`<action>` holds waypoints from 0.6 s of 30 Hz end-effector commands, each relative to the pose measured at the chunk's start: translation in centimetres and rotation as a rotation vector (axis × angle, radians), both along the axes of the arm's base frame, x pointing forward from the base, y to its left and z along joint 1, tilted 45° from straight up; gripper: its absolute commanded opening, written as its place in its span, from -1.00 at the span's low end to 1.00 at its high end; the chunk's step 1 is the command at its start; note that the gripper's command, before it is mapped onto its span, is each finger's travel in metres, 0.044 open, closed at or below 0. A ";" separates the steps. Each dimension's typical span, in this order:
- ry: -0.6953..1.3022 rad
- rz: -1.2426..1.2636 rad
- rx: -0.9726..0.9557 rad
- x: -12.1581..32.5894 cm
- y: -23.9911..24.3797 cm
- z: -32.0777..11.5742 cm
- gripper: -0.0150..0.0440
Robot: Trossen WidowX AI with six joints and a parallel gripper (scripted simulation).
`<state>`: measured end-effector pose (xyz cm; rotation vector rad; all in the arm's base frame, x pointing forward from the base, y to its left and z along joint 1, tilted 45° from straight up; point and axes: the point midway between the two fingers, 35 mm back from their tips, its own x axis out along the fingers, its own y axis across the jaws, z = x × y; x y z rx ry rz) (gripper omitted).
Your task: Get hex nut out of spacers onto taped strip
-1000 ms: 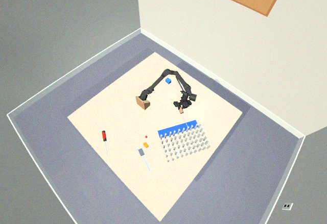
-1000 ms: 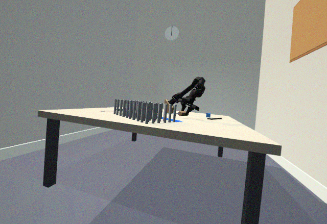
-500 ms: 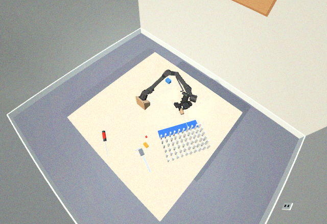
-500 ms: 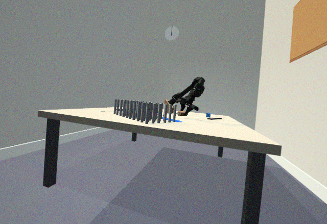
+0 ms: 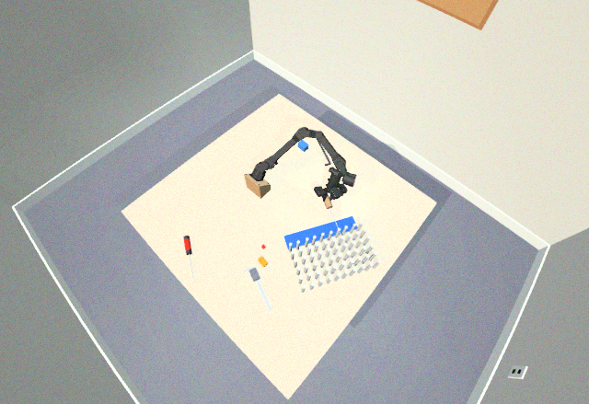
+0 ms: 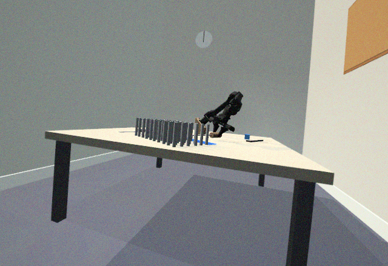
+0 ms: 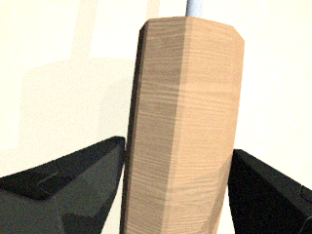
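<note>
My gripper (image 7: 177,155) is shut on the wooden handle (image 7: 205,97) (image 5: 328,202) (image 6: 214,134) of a tool, low over the table on the near-arm side of the blue taped strip. The tool's thin metal shaft (image 7: 194,7) (image 5: 334,217) runs from the handle over the blue strip (image 5: 309,233) (image 6: 209,143) toward the front row of spacers; its far end is hard to make out. The metal spacers (image 5: 303,289) (image 6: 174,134) stand upright in rows behind the strip, and none looks fallen. I cannot make out the hex nut in any view.
A red-handled screwdriver (image 5: 188,245), a grey tool with a long pale blade (image 5: 254,273), an orange block (image 5: 262,260) and a small red piece (image 5: 263,246) lie to the left of the spacers. A blue block (image 5: 303,145) (image 6: 247,136) and a dark angled rod (image 5: 325,153) (image 6: 254,140) lie near the arm.
</note>
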<state>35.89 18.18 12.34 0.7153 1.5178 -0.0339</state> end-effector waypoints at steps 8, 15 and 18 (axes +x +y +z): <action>-0.010 0.001 0.002 1.0 -0.4 -0.1 -0.49; -0.010 0.001 0.002 1.5 -0.5 -0.3 -0.49; -0.010 0.001 0.002 1.7 -0.6 -0.4 -0.49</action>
